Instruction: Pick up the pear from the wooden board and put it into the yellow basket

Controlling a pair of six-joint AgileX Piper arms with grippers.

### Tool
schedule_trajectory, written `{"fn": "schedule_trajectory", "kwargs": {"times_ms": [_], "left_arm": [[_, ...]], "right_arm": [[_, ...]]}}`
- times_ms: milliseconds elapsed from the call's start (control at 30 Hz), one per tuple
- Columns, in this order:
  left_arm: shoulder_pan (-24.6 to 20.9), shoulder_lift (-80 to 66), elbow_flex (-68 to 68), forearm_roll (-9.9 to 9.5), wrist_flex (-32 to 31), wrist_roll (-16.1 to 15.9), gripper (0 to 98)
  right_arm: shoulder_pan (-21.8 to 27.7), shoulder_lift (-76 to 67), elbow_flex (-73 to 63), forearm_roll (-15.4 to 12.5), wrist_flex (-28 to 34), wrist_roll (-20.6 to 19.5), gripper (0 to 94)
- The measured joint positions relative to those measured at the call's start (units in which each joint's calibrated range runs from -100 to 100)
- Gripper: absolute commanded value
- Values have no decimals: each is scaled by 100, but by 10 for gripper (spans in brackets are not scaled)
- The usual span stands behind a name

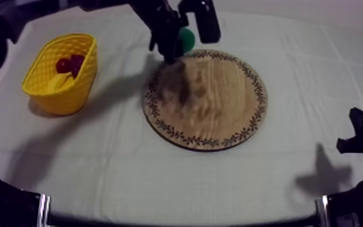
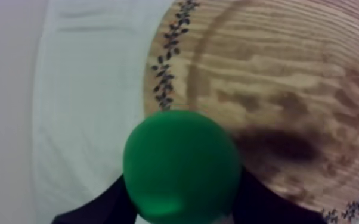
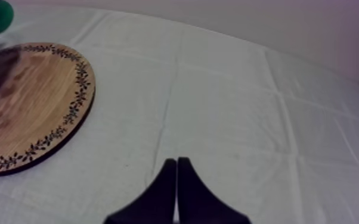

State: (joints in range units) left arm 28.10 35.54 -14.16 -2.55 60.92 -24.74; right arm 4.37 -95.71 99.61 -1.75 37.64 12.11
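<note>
Pear: where is it?
— Between the fingers of the left gripper, over the far rim of the board, at the edge towards the basket. In the left wrist view it hangs over the patterned rim where wood meets cloth.
— Is it touching the board?
— It looks lifted clear. Its dark shadow lies on the wood beside it, and in the right wrist view there is a gap between the pear and the board's edge.
— How do the left fingers stand?
— Spread round the pear, one black finger at each side, closed on it.
— And the basket?
— At the table's left, well apart from the board. A banana lies in it, with a small red fruit just behind, touching or nearly so.
— The right gripper?
— Raised at its own side, over bare cloth, well away from the board. Its fingers lie together as a narrow wedge with nothing between them.
— Anything on the board itself?
— Just the shadow of arm and pear.
</note>
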Motion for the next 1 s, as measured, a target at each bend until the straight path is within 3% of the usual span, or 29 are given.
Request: {"fn": "schedule_trajectory", "kwargs": {"times_ms": [200, 433, 667, 1000], "left_arm": [[-260, -1014, 853, -46, -2, -8, 299], [-481, -2271, 2088, -308, 26, 201, 274], [-613, -3396, 2896, -583, 471, 680, 259], [-1238, -3530, 2280, -661, 542, 1500, 225]], "right_arm": [[0, 0, 0, 0, 0, 0, 3], [0, 0, 0, 0, 0, 0, 3], [0, 0, 0, 0, 0, 0, 3], [0, 0, 0, 0, -2, 0, 3]]}}
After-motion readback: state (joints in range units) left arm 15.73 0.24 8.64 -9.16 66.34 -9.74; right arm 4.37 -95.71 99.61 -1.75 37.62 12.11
